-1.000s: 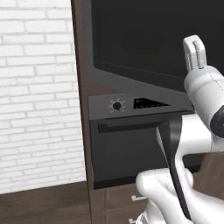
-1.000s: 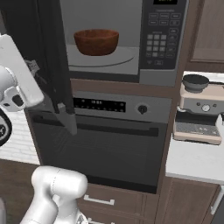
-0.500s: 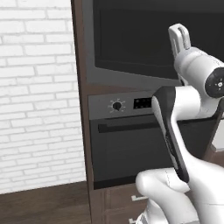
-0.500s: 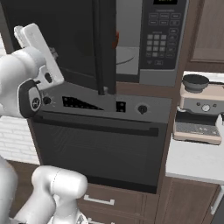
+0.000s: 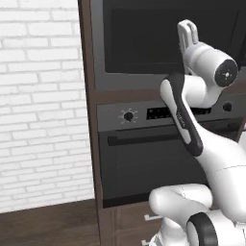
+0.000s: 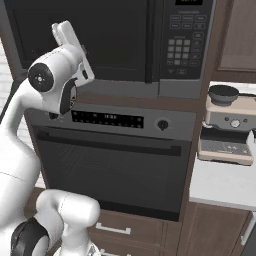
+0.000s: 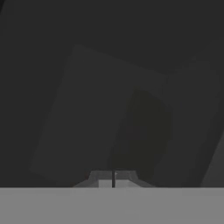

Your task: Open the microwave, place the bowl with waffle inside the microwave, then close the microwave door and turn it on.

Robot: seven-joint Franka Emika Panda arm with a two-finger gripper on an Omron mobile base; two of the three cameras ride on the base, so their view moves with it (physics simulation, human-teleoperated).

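Observation:
The microwave point(image 6: 182, 45) sits in brown wood cabinetry, and its dark glass door point(image 6: 105, 35) stands slightly ajar in the grey frame. The door's vertical bar handle point(image 6: 148, 40) runs beside the keypad. In the left base view the door point(image 5: 139, 38) also stands not quite closed. My hand point(image 6: 67, 37) presses against the left part of the glass, also seen at the hand point(image 5: 188, 33). In the hand view my gripper point(image 7: 113, 178) is shut, tips together with nothing between them, right up against dark glass. The bowl with waffle is hidden behind the door.
Below the microwave is the oven point(image 6: 110, 165) with a round knob point(image 6: 161, 125) and a horizontal bar handle point(image 6: 110, 143). A coffee machine point(image 6: 227, 125) stands on the white counter point(image 6: 220, 187) to the right. A white brick wall point(image 5: 38, 96) lies left of the cabinetry.
The microwave door has swung from wide open to nearly closed, with my hand following it up to the glass. The bowl seen inside a second ago is now covered.

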